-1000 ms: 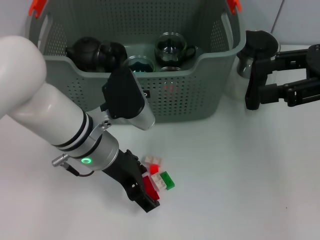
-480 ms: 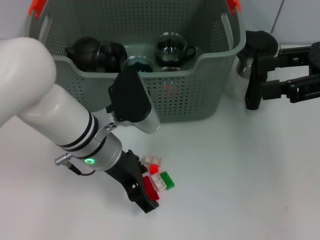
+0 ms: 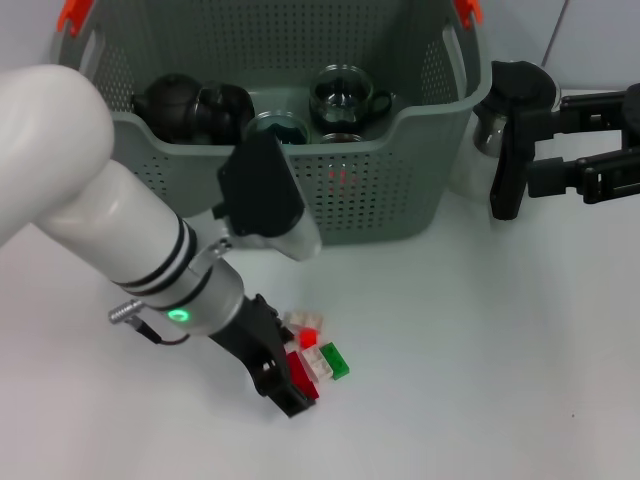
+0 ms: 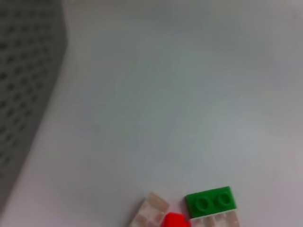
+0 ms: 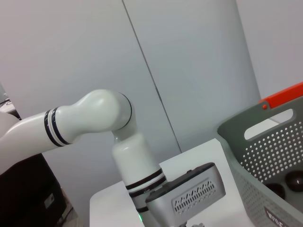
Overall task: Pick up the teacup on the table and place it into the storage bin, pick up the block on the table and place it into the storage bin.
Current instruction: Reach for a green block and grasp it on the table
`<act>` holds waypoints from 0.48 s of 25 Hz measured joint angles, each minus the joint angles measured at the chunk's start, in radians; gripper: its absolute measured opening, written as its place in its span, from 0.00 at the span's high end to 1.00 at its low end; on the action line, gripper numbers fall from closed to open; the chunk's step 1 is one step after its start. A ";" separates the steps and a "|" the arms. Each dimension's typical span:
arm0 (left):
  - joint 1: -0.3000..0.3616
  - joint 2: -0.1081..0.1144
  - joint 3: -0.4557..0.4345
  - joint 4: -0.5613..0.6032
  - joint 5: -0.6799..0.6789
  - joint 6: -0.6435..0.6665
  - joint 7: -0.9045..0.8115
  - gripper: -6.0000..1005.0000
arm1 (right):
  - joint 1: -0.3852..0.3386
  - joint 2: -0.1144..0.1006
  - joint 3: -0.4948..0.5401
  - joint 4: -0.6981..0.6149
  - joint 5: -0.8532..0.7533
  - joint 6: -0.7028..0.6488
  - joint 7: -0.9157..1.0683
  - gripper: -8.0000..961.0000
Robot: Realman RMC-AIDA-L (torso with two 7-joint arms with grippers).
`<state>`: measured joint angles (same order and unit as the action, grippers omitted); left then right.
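Head view: dark teaware already sits inside the large grey-green perforated plastic storage bin (image 3: pixel 270 120). In front of it, the left gripper (image 3: pixel 285 385) sits open at a red block (image 3: pixel 302 377); right gripper (image 3: pixel 520 150) idles beside it, jaws spread, empty.

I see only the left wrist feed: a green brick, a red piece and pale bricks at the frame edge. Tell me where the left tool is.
Observer: In the head view the left tool is low at the table, at the robot-facing side of the block cluster. It is against a dark red block, close to your green brick.
Operator: Report the right tool.
Observer: The right tool hangs beside the right end of the storage bin, well away from the blocks.
Operator: List what's in the bin.
Observer: A glass cup and a dark teapot are already inside.
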<state>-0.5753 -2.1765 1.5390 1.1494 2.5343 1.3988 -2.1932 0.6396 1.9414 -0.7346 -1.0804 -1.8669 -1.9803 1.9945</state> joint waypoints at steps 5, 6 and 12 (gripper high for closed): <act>0.005 0.005 -0.074 0.024 0.018 0.017 0.009 0.10 | 0.000 -0.001 0.005 0.000 0.000 0.000 0.000 0.06; 0.010 0.006 -0.092 0.039 0.020 0.026 0.013 0.10 | 0.001 -0.001 0.008 0.000 0.000 0.000 0.000 0.06; 0.041 0.005 -0.213 0.139 -0.004 0.129 0.050 0.11 | 0.010 -0.001 0.012 0.001 0.001 0.000 0.000 0.06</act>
<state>-0.5342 -2.1711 1.3259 1.2883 2.5305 1.5279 -2.1429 0.6499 1.9404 -0.7223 -1.0799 -1.8663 -1.9804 1.9941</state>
